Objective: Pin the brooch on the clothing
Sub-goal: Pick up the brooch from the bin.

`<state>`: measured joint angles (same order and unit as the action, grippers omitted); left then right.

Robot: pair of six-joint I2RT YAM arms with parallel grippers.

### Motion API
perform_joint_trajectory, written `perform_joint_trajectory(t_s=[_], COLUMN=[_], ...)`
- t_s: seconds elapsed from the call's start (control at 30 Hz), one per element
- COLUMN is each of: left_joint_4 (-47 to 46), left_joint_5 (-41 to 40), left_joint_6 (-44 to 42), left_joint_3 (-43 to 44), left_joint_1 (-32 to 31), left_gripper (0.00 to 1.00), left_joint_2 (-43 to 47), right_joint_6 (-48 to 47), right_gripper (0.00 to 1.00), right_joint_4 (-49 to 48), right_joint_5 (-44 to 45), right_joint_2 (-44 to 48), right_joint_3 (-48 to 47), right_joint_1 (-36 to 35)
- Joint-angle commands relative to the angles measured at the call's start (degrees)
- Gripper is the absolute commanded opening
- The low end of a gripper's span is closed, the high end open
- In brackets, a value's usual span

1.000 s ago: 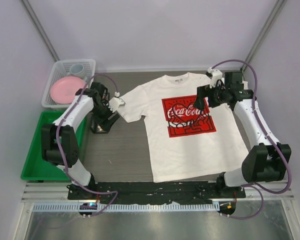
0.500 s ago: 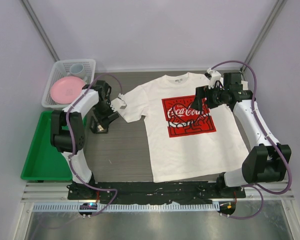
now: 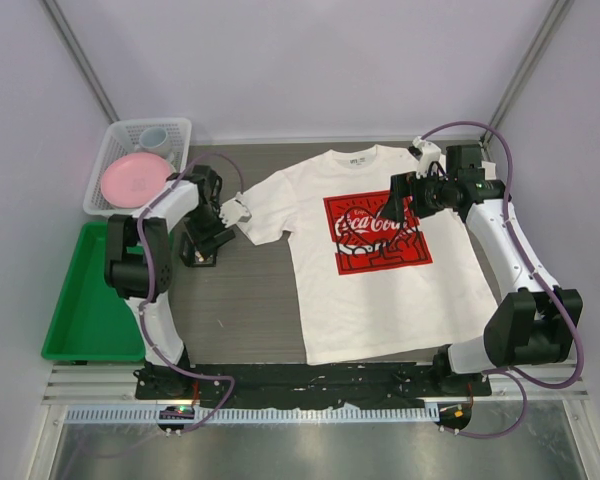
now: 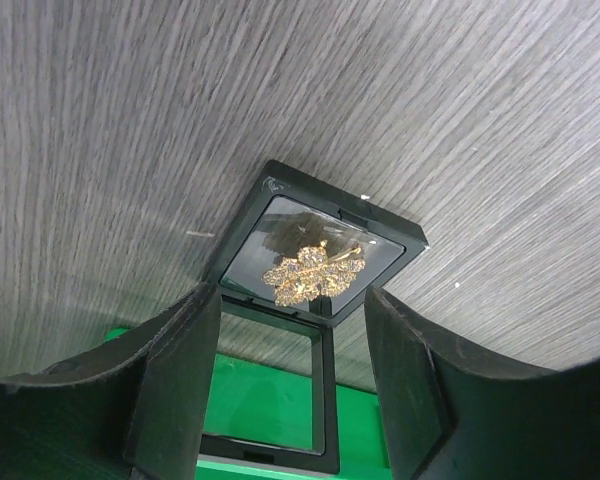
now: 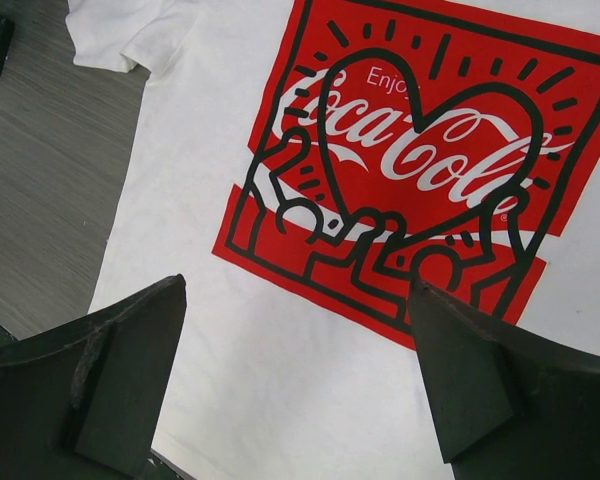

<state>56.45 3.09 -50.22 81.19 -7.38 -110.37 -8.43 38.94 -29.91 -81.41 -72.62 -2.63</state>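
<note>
Gold brooch (image 4: 313, 273) sits in black display case (image 4: 320, 200); pink plate (image 3: 135, 178) in white basket (image 3: 180, 135).

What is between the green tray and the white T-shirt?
In the top view, the black brooch box sits there on the grey table, with the left arm above it.

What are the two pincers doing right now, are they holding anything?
Left pincer: open, empty, hovering over the brooch.
Right pincer: open, empty, above the T-shirt.
</note>
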Motion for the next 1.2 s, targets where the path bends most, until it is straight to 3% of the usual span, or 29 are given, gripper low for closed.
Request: perform_joint_trajectory(t_s=[0.0, 0.37, 0.43, 0.77, 1.03, 1.07, 1.17], left_joint_4=[-1.34, -3.62, -4.15, -2.39, 2.0, 3.31, 4.9], left_joint_5=[0.25, 1.04, 1.13, 2.27, 4.02, 4.64, 5.34], left_joint_6=[-1.2, -0.32, -0.06, 0.82, 1.26, 1.26, 1.35], left_joint_3=[-0.77, -3.31, -3.84, -3.93, 0.28, 0.81, 2.13], left_joint_1=[0.35, 0.35, 0.35, 0.35, 0.35, 0.35, 0.35], left_gripper=[0.62, 0.52, 0.45, 0.29, 0.09, 0.03, 0.0], left_joint_2=[-0.99, -1.87, -1.52, 3.66, 4.9, 4.98, 4.9], right_joint_6=[0.17, -0.1, -0.1, -0.19, -0.19, -0.19, -0.54], right_gripper=[0.97, 0.97, 0.97, 0.98, 0.97, 0.98, 0.97], right_joint_4=[-0.27, 0.09, 0.09, -0.09, -0.62, -0.62, -0.79], right_joint_5=[-0.06, 0.56, 0.56, 0.38, 0.55, 0.56, 0.64], right_joint_2=[-0.24, -1.21, -1.3, -0.86, -0.33, -0.25, 0.02], right_joint_3=[-2.97, -3.84, -4.02, -4.11, -4.2, -4.11, -3.76], right_joint_1=[-0.35, -0.36, -0.36, -0.27, -0.35, -0.44, -0.36])
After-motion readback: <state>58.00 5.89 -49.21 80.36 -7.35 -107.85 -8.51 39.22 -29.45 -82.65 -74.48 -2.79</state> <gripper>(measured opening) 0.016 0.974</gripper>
